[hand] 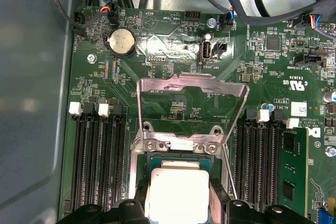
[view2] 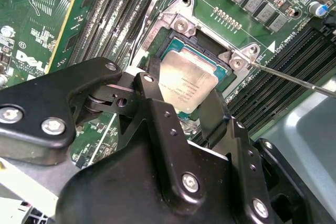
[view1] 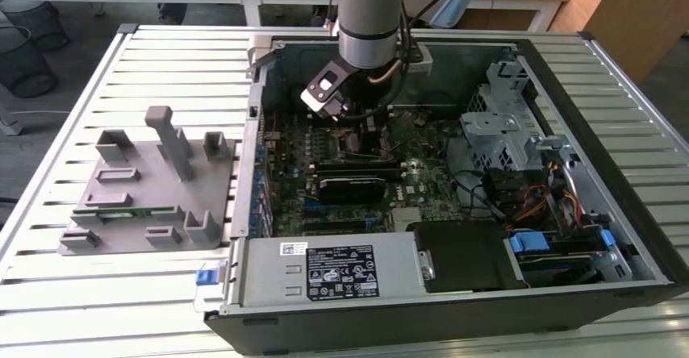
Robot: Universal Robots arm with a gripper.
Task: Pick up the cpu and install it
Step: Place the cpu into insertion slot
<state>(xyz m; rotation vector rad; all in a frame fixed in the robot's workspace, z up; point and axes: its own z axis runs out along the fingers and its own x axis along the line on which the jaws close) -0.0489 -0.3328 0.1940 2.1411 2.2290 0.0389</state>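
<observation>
Pincer: the gripper (view2: 184,106) is pressed onto the cpu (view2: 190,80), with one black finger on each of two opposite edges.
Cpu: it lies within the frame of the open socket (view2: 210,45). On my screens I can't say for sure whether it is bedded flat or sitting a shade proud.
Risk, tilt: if I press it down while it is cocked or misaligned, I'd expect the socket's contacts beneath to bend.
Risk, drag: if the fingers let go unevenly, I think they could slide the chip sideways out of its seat.
Load plate (hand: 191,103): it stands upright just beyond the socket, apart from the fingers. If it dropped forward it would land on the gripper.
Lever (view2: 294,80): this thin rod juts out beside the socket's corner, and a careless sideways move could snag it.
Memory slots (hand: 97,166): they flank the socket on both sides, so I have little side room for the linkage.
</observation>
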